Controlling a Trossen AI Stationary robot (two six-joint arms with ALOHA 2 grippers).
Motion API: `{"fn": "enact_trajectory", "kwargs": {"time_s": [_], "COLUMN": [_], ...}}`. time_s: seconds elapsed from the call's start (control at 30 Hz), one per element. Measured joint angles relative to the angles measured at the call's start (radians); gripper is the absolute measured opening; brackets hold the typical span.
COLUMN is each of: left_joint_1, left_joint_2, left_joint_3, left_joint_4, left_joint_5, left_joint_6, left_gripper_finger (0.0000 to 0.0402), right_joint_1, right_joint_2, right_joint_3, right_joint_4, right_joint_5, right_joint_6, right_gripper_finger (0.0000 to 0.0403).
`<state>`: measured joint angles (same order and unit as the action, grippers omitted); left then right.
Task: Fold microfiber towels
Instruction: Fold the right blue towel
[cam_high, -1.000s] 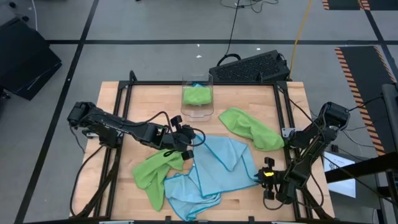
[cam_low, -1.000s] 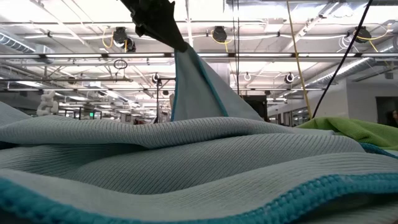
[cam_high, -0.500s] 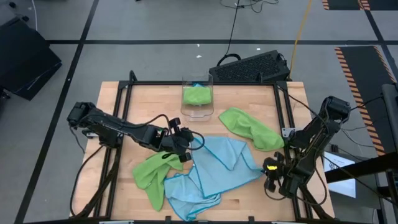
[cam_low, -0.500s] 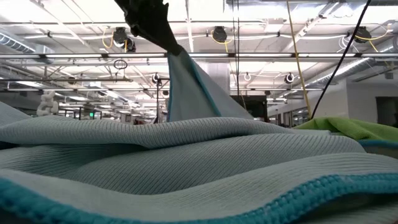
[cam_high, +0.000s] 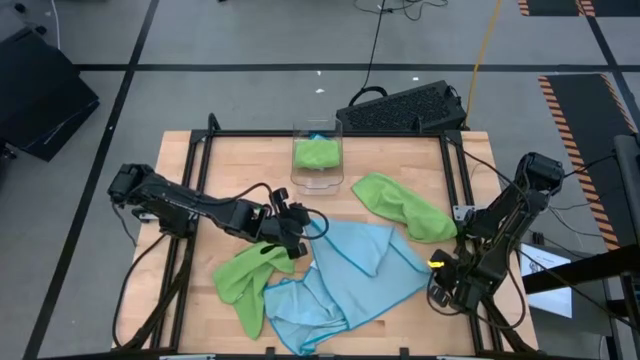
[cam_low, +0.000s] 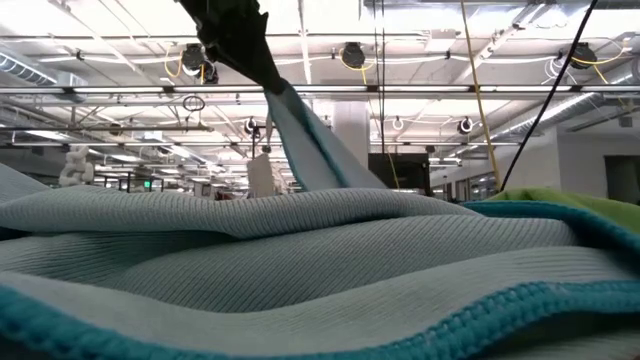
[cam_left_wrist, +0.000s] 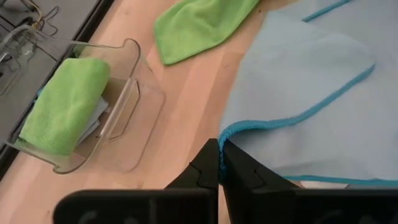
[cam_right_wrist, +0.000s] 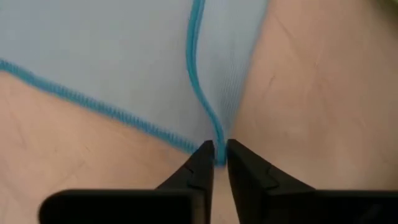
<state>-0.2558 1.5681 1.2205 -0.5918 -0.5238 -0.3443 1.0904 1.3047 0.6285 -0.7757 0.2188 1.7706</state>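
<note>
Light blue towel (cam_high: 350, 270) lies spread over the mid-front of the wooden table (cam_high: 240, 165), in front of the clear plastic bin (cam_high: 318, 160) and a bit toward the R arm's side of it. L gripper (cam_high: 297, 232) sits in front of the bin, a bit toward the L arm's side; fingers (cam_left_wrist: 208, 165) pressed together on the towel's teal-hemmed corner, and low view shows that corner pulled up into a peak under the dark gripper (cam_low: 232, 35). R gripper (cam_high: 437, 275) is well away from the bin, near the table's front corner on the R arm's side, at the towel's opposite corner; in R wrist view its fingertips (cam_right_wrist: 206, 154) pinch the teal hem where the corner comes to a point, only a thin gap between them, so clenched on the blue towel. A second blue towel (cam_high: 300, 318) lies crumpled partly under the first, further from the bin toward the front edge. Green towel (cam_high: 250, 280) lies bunched in front of the bin on the L arm's side, just beside the L gripper and touching the blue cloth. Another green towel (cam_high: 405, 208) lies beside the bin on the R arm's side, near the blue towel's far edge. Inside the bin: folded green towel (cam_high: 316, 153) on top, w/ something pale blue under it per L wrist view (cam_left_wrist: 62, 102). Black keyboard (cam_high: 405, 105) sits behind the bin, off the table's back edge.
</note>
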Motion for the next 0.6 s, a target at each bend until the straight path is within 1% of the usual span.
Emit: {"fn": "enact_trajectory", "kwargs": {"time_s": [0.07, 0.17, 0.27, 0.43, 0.6], "left_joint_1": [0.000, -0.001, 0.000, 0.000, 0.000], "left_joint_2": [0.000, 0.000, 0.000, 0.000, 0.000], "left_joint_3": [0.000, 0.000, 0.000, 0.000, 0.000], "left_joint_4": [-0.006, -0.017, -0.019, -0.019, -0.019], "left_joint_5": [0.000, 0.000, 0.000, 0.000, 0.000], "left_joint_6": [-0.003, -0.012, -0.018, -0.018, -0.021], "left_gripper_finger": [0.0004, 0.0008, 0.0012, 0.0004, 0.0012], "right_joint_1": [0.000, 0.000, 0.001, 0.011, 0.011], "right_joint_2": [-0.004, -0.023, -0.046, -0.071, -0.087], "right_joint_3": [0.000, 0.000, 0.000, 0.000, 0.000], "right_joint_4": [-0.003, -0.003, 0.005, 0.083, 0.124], "right_joint_5": [0.005, 0.015, 0.046, 0.125, 0.147], "right_joint_6": [0.000, 0.000, -0.002, -0.071, -0.115], "right_gripper_finger": [0.0063, 0.0084, 0.0095, 0.0096, 0.0078]}}
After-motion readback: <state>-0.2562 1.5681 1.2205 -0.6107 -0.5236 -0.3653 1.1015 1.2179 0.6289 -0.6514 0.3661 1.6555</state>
